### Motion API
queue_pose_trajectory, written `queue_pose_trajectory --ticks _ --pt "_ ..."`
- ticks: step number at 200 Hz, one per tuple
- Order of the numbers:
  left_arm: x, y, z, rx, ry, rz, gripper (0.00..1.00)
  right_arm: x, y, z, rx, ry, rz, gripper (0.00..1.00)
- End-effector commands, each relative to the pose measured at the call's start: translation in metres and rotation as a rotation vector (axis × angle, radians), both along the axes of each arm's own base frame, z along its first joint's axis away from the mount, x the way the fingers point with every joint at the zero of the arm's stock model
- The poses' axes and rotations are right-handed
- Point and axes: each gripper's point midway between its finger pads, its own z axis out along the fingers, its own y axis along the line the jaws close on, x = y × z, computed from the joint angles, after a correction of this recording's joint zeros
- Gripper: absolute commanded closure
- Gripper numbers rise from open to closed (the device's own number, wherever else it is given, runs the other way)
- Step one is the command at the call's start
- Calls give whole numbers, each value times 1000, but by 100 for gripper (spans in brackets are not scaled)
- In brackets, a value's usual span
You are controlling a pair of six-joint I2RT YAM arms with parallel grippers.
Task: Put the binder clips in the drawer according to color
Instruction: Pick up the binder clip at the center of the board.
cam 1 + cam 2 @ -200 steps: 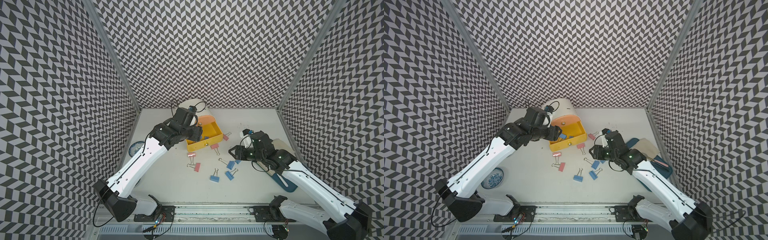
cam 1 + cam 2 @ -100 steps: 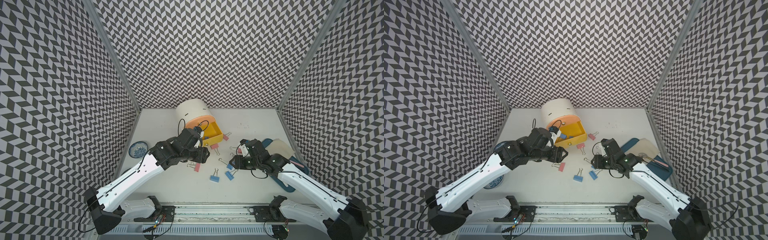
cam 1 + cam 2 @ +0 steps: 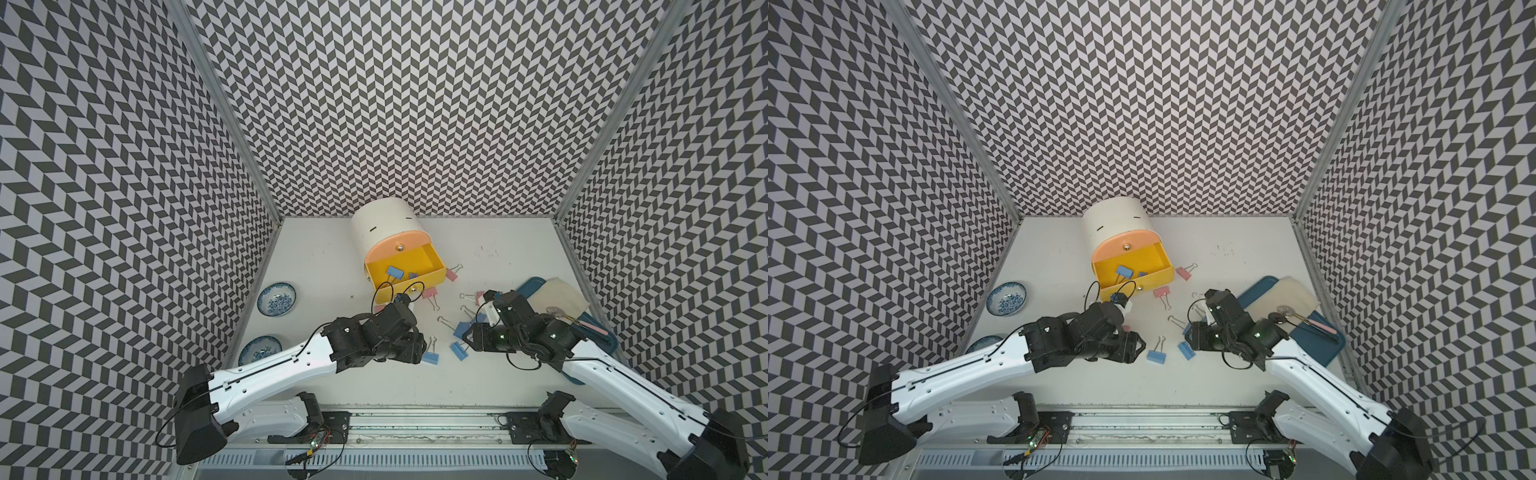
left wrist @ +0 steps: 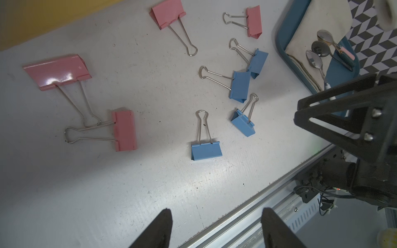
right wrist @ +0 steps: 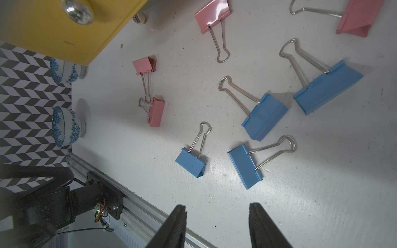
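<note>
- My left gripper (image 4: 216, 216) is open, nothing between its fingers, above the white table (image 4: 107, 193).
- Nearest in front of it lies a blue binder clip (image 4: 206, 151), flat, with its wire handles pointing away from me.
- Further out lie pink binder clips (image 4: 124, 130), two with handles crossing.
- My right gripper (image 5: 217, 214) is open and empty too, with another blue clip (image 5: 245, 166) just ahead of it.
- In both top views, two blue clips (image 3: 394, 272) lie inside the open yellow drawer (image 3: 432, 276).
</note>
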Motion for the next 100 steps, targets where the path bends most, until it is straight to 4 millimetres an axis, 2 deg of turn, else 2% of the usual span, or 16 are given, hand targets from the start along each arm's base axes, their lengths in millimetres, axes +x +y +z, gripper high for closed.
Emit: queue_pose_trajectory --ticks 1,40,100 --pt "4 -14 -4 -40 -26 16 30 -3 -4 4 7 -18 -15 48" --pt "0 -22 -37 47 -20 2 30 -10 -9 6 7 -21 -13 48" --pt "3 -36 -73 158 -47 -38 28 -16 -13 6 3 -19 -5 48"
